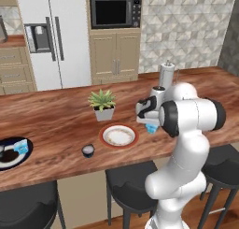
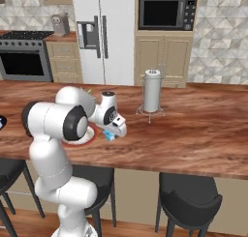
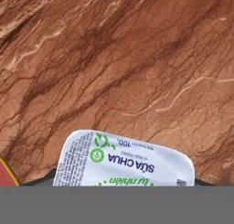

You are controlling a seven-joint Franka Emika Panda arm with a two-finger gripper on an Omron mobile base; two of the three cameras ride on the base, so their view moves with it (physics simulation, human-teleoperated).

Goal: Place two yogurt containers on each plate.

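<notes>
My gripper (image 1: pixel 150 124) hangs low over the wooden counter, just right of the red-rimmed plate (image 1: pixel 119 136), which carries nothing. Its jaws are shut on a light blue squarish yogurt container (image 3: pixel 123 161). That container (image 1: pixel 151 128) sits at counter level under the hand. Its printed white lid lies along the bottom of the hand view, and the fingertips are partly visible beside it. A dark round yogurt container (image 1: pixel 87 151) stands on the counter left of the red-rimmed plate. At the far left, the dark navy plate (image 1: pixel 28 157) carries another light blue yogurt container (image 1: pixel 21 146).
A potted plant (image 1: pixel 103 104) stands behind the red-rimmed plate. A paper towel holder (image 2: pixel 151 92) stands further back to the right. Black stools (image 1: pixel 130 181) line the counter's front edge. The robot's white arm (image 2: pixel 53 120) hides part of the red-rimmed plate in the right base view.
</notes>
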